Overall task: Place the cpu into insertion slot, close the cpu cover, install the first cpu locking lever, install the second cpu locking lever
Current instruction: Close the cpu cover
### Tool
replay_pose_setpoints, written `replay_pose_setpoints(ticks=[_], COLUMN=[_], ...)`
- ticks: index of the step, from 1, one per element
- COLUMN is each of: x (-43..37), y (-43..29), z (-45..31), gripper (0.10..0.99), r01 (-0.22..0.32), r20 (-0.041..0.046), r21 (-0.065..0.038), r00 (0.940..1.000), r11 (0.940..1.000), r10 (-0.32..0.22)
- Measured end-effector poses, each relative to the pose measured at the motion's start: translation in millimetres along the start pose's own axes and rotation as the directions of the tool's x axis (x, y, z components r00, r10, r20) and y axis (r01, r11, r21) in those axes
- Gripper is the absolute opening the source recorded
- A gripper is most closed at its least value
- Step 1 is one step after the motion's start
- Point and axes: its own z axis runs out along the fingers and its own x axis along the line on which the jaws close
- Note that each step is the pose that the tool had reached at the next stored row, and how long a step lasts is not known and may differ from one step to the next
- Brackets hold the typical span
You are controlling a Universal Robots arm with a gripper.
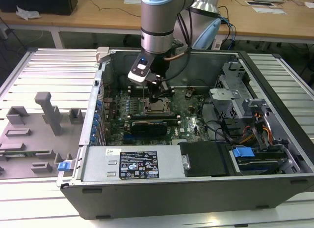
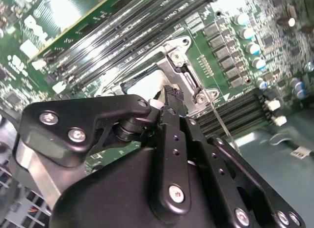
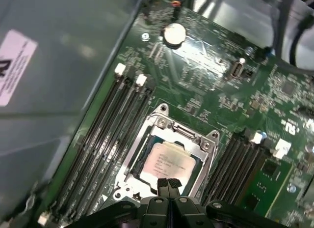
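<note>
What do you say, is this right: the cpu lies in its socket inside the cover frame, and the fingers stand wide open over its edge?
Not quite. The first wrist view shows the fingers shut, pressed together, not wide open. The rest holds: the cpu lies inside the cpu cover frame.

We saw a silver table [image 1: 49,66] of ribbed metal slats carrying the work. An open computer case [image 1: 162,198] lay flat on the slats, taking up the middle and the exterior view's right. A set of grey holder blocks [image 1: 46,110], some upright and some low with slots, rested on the same surface just beside the case at the exterior view's left.
</note>
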Motion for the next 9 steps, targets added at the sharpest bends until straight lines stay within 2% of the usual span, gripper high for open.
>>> replay_pose_setpoints(ticks=[2,5,7,8,9], x=[0.0,0.0,0.0,0.0,0.0], y=[0.0,0.0,0.1,0.1,0.0], z=[0.0,0.0,0.1,0.1,0.1], gripper=[0.106,0.106,0.106,0.106,0.106], r01=[0.04,0.112,0.152,0.19,0.205], r20=[0.0013,0.0034,0.0038,0.0043,0.0044], r21=[0.0,-0.001,-0.002,-0.003,-0.003], r00=[0.9992,0.9937,0.9884,0.9819,0.9788], r11=[0.9992,0.9937,0.9884,0.9819,0.9788], r10=[-0.04,-0.112,-0.152,-0.19,-0.205])
